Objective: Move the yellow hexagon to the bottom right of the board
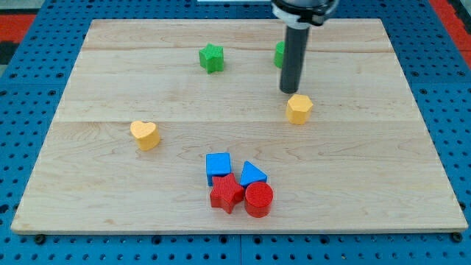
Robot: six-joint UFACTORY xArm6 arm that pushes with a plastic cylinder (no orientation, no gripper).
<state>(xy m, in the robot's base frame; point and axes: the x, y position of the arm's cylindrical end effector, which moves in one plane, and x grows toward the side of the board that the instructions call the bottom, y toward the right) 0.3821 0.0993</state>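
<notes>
The yellow hexagon [299, 108] lies right of the board's middle. My tip [288, 91] stands just above it and slightly to its left, almost touching its upper edge. The rod rises toward the view's top and partly hides a green block [280, 54] behind it.
A green star [211, 57] lies at upper middle. A yellow heart [145, 135] lies at left. Near the bottom middle a blue cube [218, 166], a blue triangle [252, 174], a red star [227, 193] and a red cylinder [258, 199] cluster together. The wooden board [383, 169] sits on a blue pegboard.
</notes>
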